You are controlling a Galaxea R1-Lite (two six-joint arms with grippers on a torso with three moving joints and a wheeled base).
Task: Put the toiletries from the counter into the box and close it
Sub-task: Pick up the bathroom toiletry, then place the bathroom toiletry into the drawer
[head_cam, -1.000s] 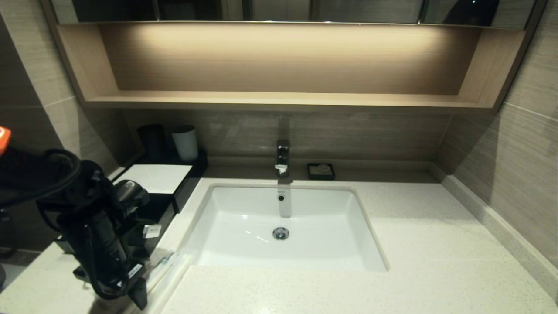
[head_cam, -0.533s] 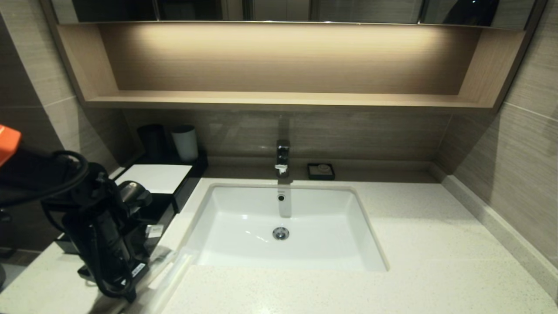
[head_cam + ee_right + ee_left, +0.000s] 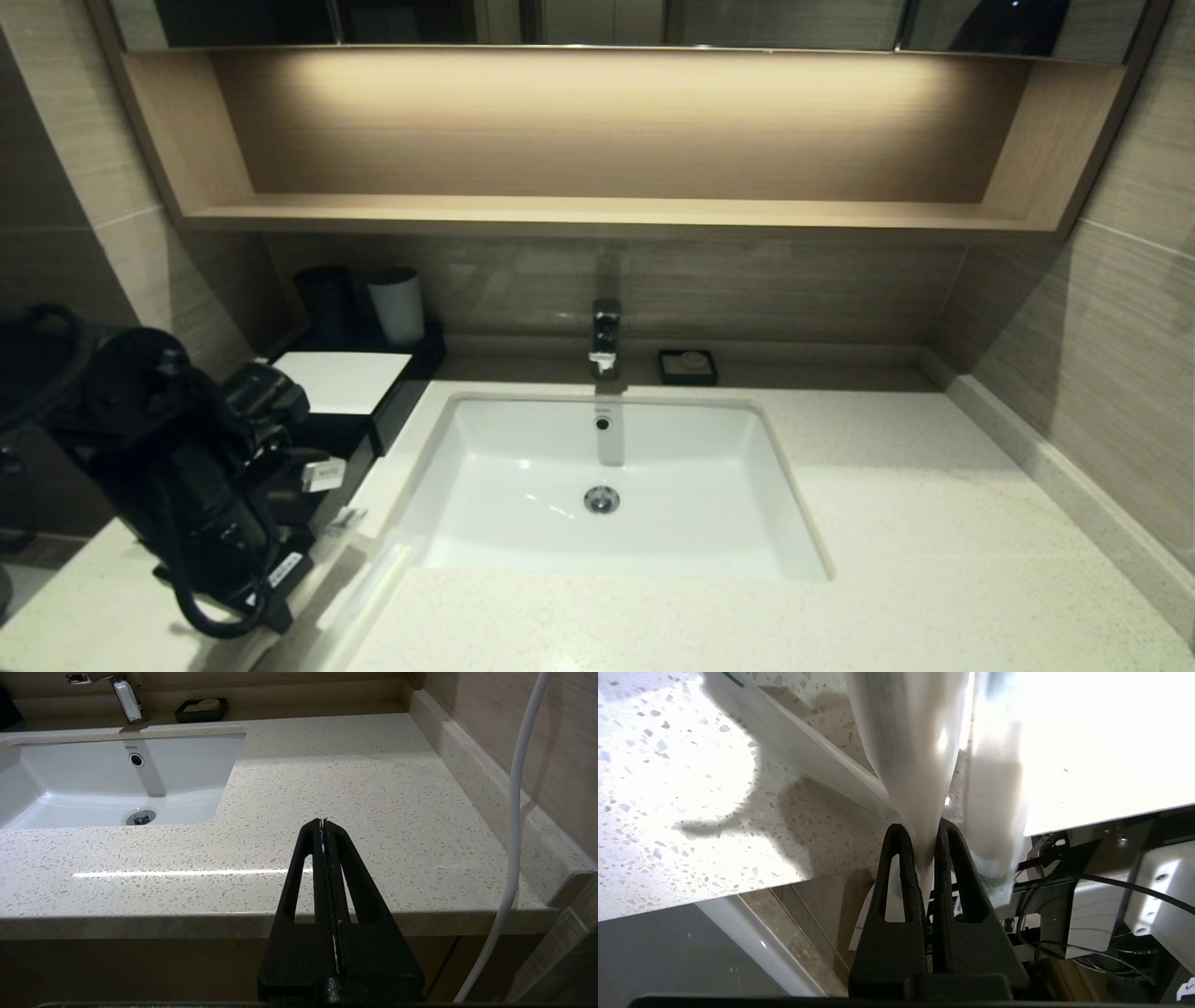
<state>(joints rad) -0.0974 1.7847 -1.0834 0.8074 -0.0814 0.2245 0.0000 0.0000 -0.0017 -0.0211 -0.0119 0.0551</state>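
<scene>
My left gripper is shut on the end of a white plastic-wrapped toiletry packet, which sticks out past the fingertips just above the counter. A second packet hangs blurred close beside it, and a long thin one lies on the stone. In the head view the left arm covers the front of the black box with its white top, and faint packets lie by the sink's left edge. My right gripper is shut and empty over the counter's front edge.
The white sink with its tap fills the middle of the counter. A black cup and a white cup stand behind the box. A small black soap dish sits by the back wall.
The left gripper has shut on the packet. The arm has lifted a little and drawn back toward the box; its orange part has left the view.
</scene>
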